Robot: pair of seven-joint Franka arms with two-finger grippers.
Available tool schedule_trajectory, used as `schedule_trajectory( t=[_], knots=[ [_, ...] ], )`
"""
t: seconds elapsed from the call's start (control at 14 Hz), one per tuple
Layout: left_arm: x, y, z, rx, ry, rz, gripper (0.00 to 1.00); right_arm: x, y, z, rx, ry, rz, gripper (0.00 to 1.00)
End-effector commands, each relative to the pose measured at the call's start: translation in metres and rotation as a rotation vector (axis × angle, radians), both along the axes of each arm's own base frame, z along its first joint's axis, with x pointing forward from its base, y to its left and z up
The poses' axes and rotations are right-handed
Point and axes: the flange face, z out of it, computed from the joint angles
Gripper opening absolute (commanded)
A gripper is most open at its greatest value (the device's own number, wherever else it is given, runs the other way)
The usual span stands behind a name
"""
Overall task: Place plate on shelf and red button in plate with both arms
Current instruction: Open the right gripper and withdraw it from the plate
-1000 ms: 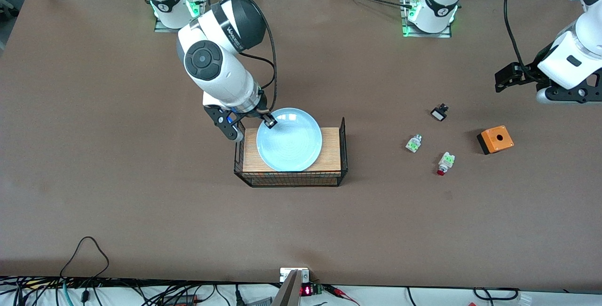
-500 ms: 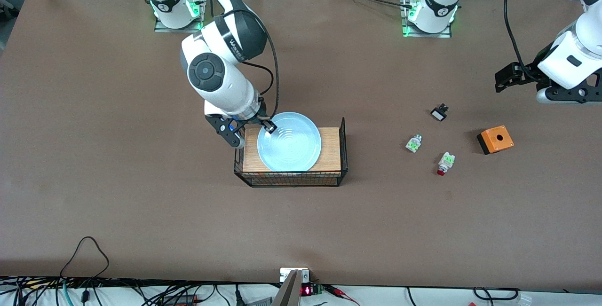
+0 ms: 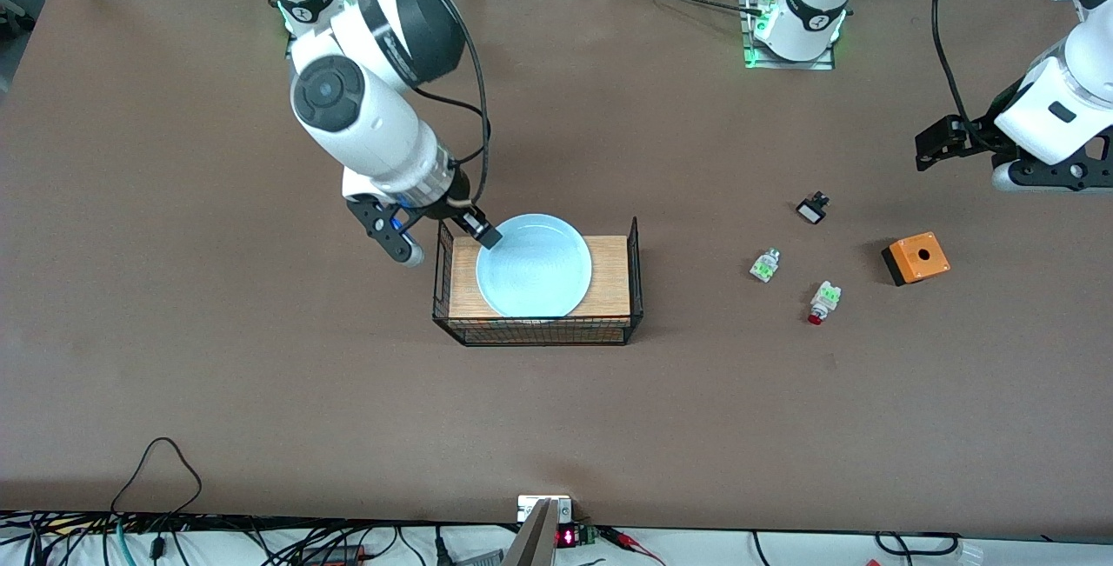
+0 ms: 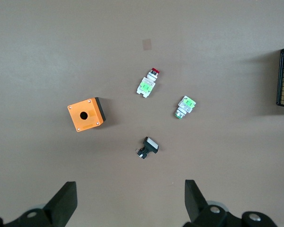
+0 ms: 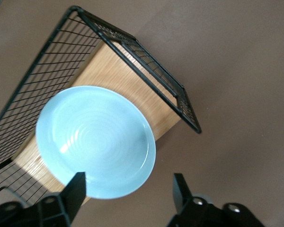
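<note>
The plate [image 3: 534,265] lies on the wooden shelf of the wire rack [image 3: 635,263]. The right gripper [image 3: 443,242] hangs over the rack's edge, jaws released, holding nothing. The red button [image 3: 823,302] lies on the worktop toward the left arm's end from the rack. The left gripper [image 4: 130,204] waits above it, jaws wide.

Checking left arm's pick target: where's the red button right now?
In the front view the red button lies on the table toward the left arm's end, between the white-and-green part and the orange box, nearer the camera than both.
</note>
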Motion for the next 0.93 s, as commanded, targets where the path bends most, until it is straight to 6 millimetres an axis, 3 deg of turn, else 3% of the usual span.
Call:
schedule_trajectory(
  t=[0.0, 0.21, 0.29, 0.5, 0.57, 0.86],
  knots=[
    [-0.002, -0.002, 0.009, -0.015, 0.003, 0.007, 1.0, -0.017, -0.015, 0.053, 0.014, -0.002, 0.02, 1.0],
    [0.0, -0.002, 0.002, -0.014, 0.053, 0.009, 1.0, -0.022, -0.056, 0.115, 0.006, 0.02, 0.063, 1.0],
    [0.001, 0.003, -0.001, -0.014, 0.061, 0.012, 1.0, -0.012, -0.088, 0.125, 0.0, 0.02, 0.108, 1.0],
    [-0.002, 0.005, -0.028, -0.01, 0.196, 0.018, 1.0, 0.019, -0.179, 0.119, -0.102, -0.028, 0.323, 1.0],
    [-0.008, -0.005, -0.04, -0.002, 0.278, -0.005, 1.0, 0.026, -0.206, 0.11, -0.15, -0.026, 0.39, 1.0],
    [0.036, -0.006, -0.118, -0.002, 0.285, -0.008, 1.0, 0.042, -0.288, 0.093, -0.226, -0.015, 0.57, 1.0]
  ],
)
